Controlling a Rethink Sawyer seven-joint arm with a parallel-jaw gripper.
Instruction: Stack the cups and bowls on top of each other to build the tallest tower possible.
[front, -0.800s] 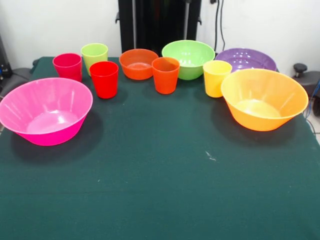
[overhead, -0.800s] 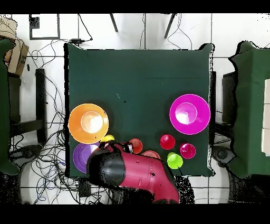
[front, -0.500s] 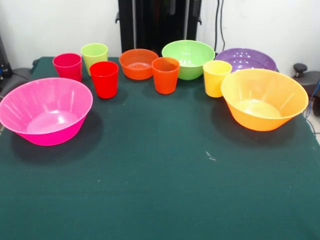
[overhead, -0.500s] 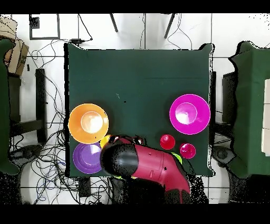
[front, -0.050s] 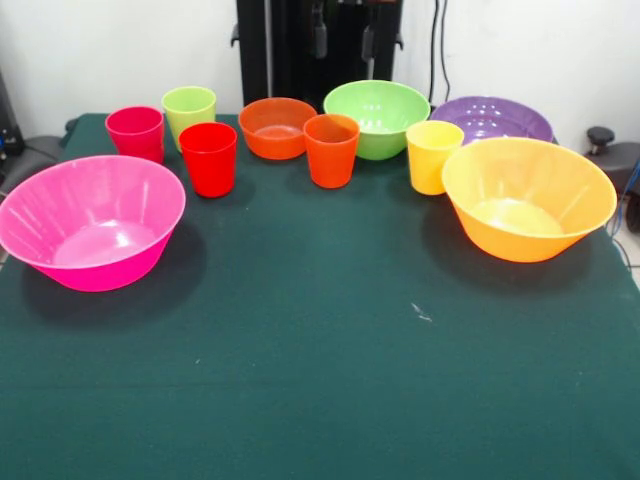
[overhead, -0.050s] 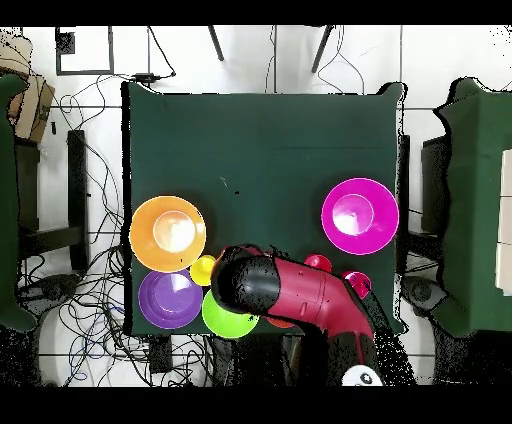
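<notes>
Across the bench (front, -0.050s: 330, 380) nothing is stacked yet — cups (front, -0.050s: 331, 150) and bowls (front, -0.050s: 377, 118) stand apart along the far edge. My tool (front, -0.050s: 342, 32) hangs above them, prongs apart. I fear a blind descent would topple crowded cups.

Bright, even light; soft shadows beside the pink bowl (front, -0.050s: 92, 221); glossy glare, perhaps from overhead lamps.
</notes>
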